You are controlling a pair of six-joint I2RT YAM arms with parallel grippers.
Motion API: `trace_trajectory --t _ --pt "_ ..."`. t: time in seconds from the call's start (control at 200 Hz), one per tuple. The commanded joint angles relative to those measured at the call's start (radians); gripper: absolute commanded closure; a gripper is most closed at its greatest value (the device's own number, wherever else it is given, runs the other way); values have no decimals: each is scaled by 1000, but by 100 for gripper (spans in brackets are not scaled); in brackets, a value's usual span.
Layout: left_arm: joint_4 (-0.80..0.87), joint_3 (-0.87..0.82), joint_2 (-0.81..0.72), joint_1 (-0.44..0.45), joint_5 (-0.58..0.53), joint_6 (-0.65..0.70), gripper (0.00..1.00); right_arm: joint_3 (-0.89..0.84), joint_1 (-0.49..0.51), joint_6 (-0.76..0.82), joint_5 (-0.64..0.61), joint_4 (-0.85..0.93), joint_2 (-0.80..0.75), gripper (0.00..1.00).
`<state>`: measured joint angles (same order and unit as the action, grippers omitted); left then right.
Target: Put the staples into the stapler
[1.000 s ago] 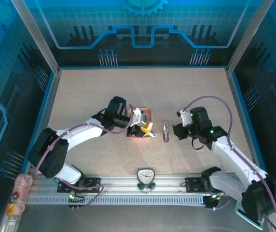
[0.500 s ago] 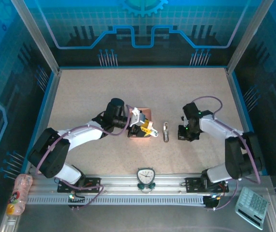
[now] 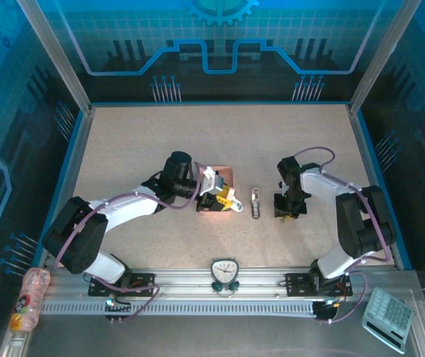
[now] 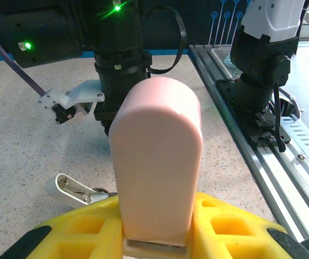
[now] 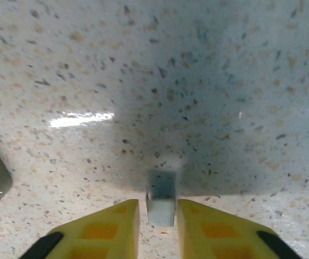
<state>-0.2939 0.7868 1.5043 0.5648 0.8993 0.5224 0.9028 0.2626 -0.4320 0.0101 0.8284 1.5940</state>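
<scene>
Grey staples [image 5: 160, 205] between the right tool's [image 5: 158, 209] yellow fingers [image 5: 108, 226]

One short grey strip of staples [image 5: 161, 205] stands on the speckled table between the yellow fingers of the right tool [image 5: 158, 209]. Near it, to its left, a small white stapler [image 3: 255, 202] lies with its metal inside showing. A pink, round-ended stapler [image 4: 157, 162] sits clamped in the left tool [image 4: 157, 221].

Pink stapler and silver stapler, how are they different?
The pink stapler sits gripped in the left tool; the silver stapler lies loose on the table. The pink stapler looks open; the silver stapler's top looks flipped open. Both are small staplers.
</scene>
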Motion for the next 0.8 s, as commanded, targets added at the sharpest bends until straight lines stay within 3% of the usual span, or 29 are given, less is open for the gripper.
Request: trace_trajectory --t 0.0,0.55,0.79 --pt "11 9 -12 -5 44 28 71 52 -6 15 -10 62 6 70" --pt "32 14 -19 -6 39 41 71 100 4 18 -28 105 99 67" --pt "34 15 -18 -4 40 41 71 91 6 21 -19 101 121 70"
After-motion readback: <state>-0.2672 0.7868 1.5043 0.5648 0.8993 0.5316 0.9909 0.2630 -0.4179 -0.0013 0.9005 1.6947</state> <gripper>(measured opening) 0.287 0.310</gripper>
